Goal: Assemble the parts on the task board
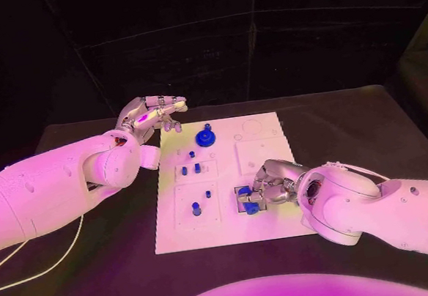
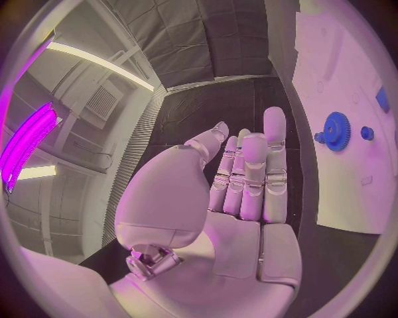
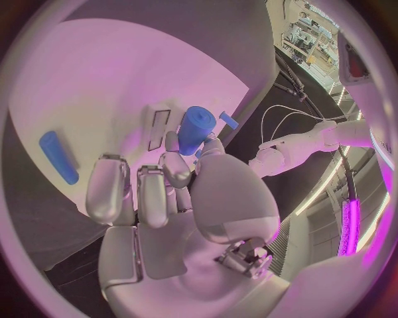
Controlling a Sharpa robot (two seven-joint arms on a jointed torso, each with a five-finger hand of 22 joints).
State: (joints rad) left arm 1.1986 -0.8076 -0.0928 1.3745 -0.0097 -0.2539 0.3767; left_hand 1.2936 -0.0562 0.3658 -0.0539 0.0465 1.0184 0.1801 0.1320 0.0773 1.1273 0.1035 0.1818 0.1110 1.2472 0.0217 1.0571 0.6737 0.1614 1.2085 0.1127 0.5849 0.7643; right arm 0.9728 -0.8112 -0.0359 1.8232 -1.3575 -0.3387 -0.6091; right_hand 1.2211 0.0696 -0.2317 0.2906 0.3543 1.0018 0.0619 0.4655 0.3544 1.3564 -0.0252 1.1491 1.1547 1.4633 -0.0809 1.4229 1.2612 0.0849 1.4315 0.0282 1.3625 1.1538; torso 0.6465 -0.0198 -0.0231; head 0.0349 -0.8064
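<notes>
The right hand (image 1: 269, 187) pinches a small blue cylindrical part (image 3: 196, 127) over the flat white task board (image 1: 272, 225), seemingly to seat it, while the left hand (image 1: 150, 114) hovers empty, fingers together.

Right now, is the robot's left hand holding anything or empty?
Empty: the left hand hovers past the task board's far edge, fingers straight together, nothing between them.

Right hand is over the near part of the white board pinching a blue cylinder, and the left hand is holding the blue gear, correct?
Not quite. The left hand holds nothing; the left wrist view shows the blue gear lying on the task board, apart from its fingers. The right hand does pinch a blue cylinder.
</notes>
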